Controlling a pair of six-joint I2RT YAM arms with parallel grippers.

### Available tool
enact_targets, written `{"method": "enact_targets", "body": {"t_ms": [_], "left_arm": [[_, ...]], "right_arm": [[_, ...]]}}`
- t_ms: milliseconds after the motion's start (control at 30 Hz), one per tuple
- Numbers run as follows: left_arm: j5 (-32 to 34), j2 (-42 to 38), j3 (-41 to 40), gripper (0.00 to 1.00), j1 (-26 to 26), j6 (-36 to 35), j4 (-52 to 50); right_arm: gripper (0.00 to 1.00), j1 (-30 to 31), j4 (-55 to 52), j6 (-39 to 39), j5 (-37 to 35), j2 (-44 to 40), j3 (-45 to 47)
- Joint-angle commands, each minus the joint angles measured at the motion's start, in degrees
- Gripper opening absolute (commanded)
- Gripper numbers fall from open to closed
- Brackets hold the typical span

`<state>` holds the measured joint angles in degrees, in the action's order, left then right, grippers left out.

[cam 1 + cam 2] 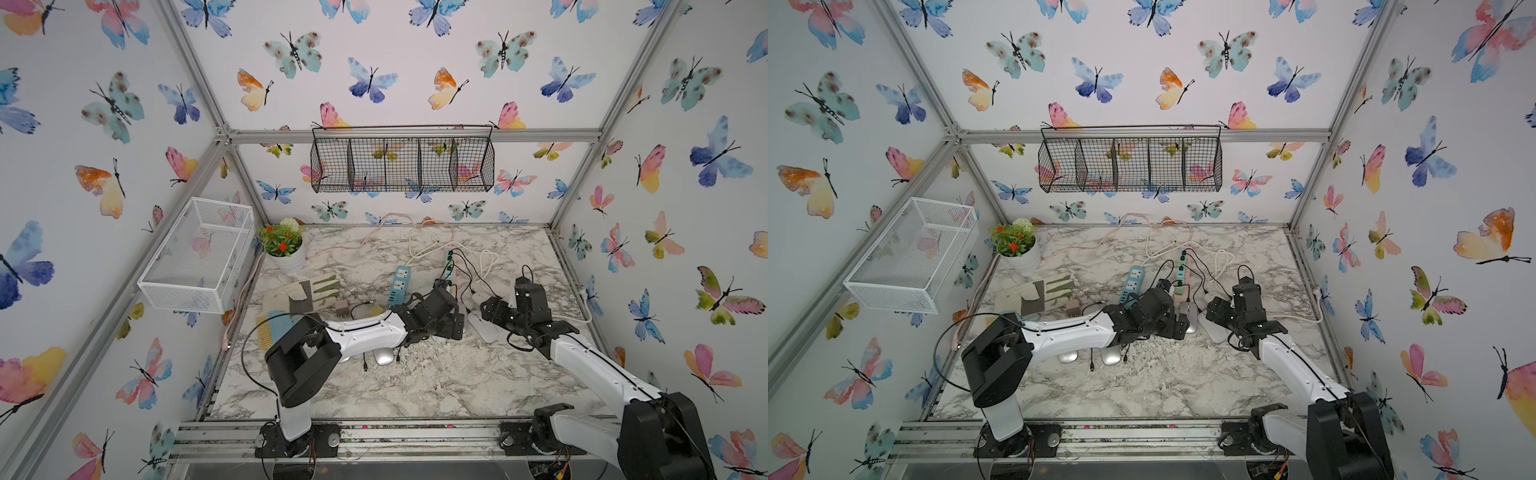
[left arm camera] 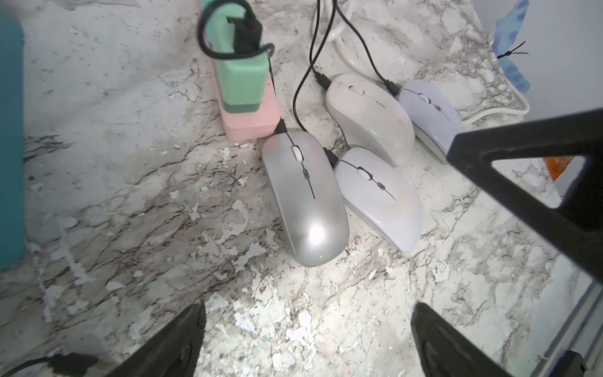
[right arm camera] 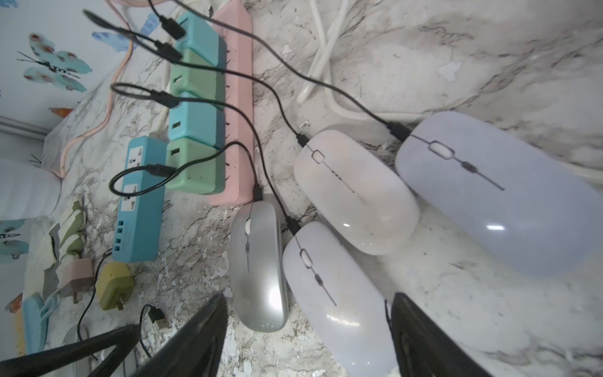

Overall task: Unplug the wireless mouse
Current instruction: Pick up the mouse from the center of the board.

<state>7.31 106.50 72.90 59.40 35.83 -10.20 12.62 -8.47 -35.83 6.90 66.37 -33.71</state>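
The open, empty right gripper [image 3: 306,298] straddles the white oval plastic mouse [image 3: 339,326]. It should clamp squarely while the open, empty left gripper [image 2: 306,342] pulls the twelve-o'clock black plug [image 3: 292,225].

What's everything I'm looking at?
pink power strip: one, pink, holding four green-teal chargers
blue power strip: one, blue, beside it
silver mouse: one, silver, cabled, at pink strip's end
pale mice: three, white to lilac, cabled, beside it
uncabled mice: two, silver, nearer the front
loose plugs: two, pink, yellow, near blue strip
potted plant: one, white pot, back-left corner
glove: one, cream-green, left of strips
wire baskets: two, black back wall, white left wall
left gripper, right gripper: both black, open, at the mice
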Motion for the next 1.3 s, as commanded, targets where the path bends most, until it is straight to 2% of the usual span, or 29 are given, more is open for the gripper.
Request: {"method": "enact_targets", "body": {"t_ms": [0, 300, 567, 900, 1133, 1267], "left_arm": [[7.7, 5.0, 7.3, 0.97, 1.7, 3.5, -9.9], [9.7, 16.4, 19.3, 0.94, 2.1, 3.5, -15.4], [10.8, 23.3, 27.8, 0.85, 2.1, 1.4, -21.4], [14.2, 30.3, 37.4, 0.86, 2.0, 0.8, -27.5], [14.9, 31.8, 38.5, 0.81, 1.0, 1.2, -27.4], [13.0, 31.5, 38.1, 0.70, 0.7, 1.0, -26.7]], "right_arm": [[0.78, -1.3, -0.1, -0.3, 5.8, -0.5, 0.4], [0.77, -1.6, -3.7, 0.5, -0.2, -4.6, 1.2], [0.76, -1.6, -5.2, 1.2, -2.1, -6.8, 1.5], [0.75, -1.6, -5.2, 1.5, -2.4, -8.0, 2.8], [0.74, -1.6, -5.2, 1.5, -2.8, -9.4, 3.7], [0.74, -1.6, -5.3, 1.6, -3.1, -9.6, 4.3]]}}
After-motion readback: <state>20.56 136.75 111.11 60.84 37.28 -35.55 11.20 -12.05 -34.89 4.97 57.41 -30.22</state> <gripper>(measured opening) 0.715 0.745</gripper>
